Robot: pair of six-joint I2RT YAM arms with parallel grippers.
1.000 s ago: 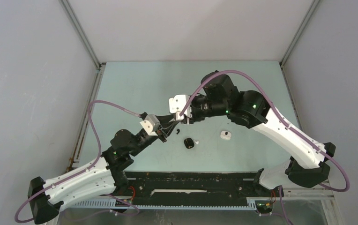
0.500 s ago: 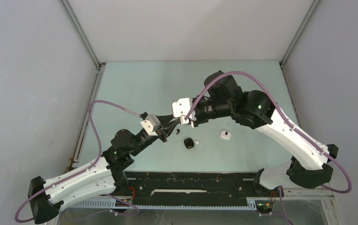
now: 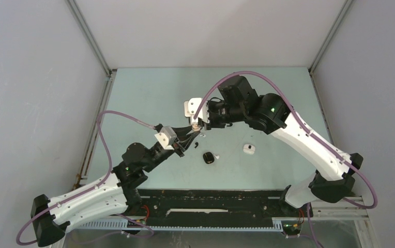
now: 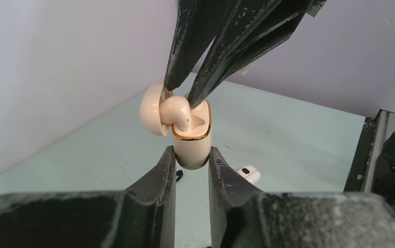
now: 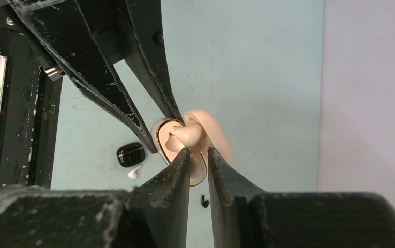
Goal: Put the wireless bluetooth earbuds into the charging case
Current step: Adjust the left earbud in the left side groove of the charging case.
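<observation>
Pale-green table [image 3: 149,93] carries the spare pieces; the work itself is held in the air above it. Left gripper [image 4: 191,151]: jaws narrow, clamped on the lower body of the beige case [image 4: 190,138], which stands upright with its lid hinged open to one side. Right gripper [image 5: 198,150]: jaws nearly closed, pinching the beige bud [image 4: 177,111] at the case mouth. The bud sits tilted and, as far as you can judge, is not yet seated.

Treat the bud as very light, hard, smooth and rounded. It will likely squirt out of a hard pinch, so hold it across its body and press gently. Grip the case by its flat sides, below the gold rim and clear of the lid.

On the table lie a black case [image 3: 209,157] with a white bud [image 5: 133,173] just beside it, a white case [image 3: 248,149], and a black bud [image 5: 204,200].
</observation>
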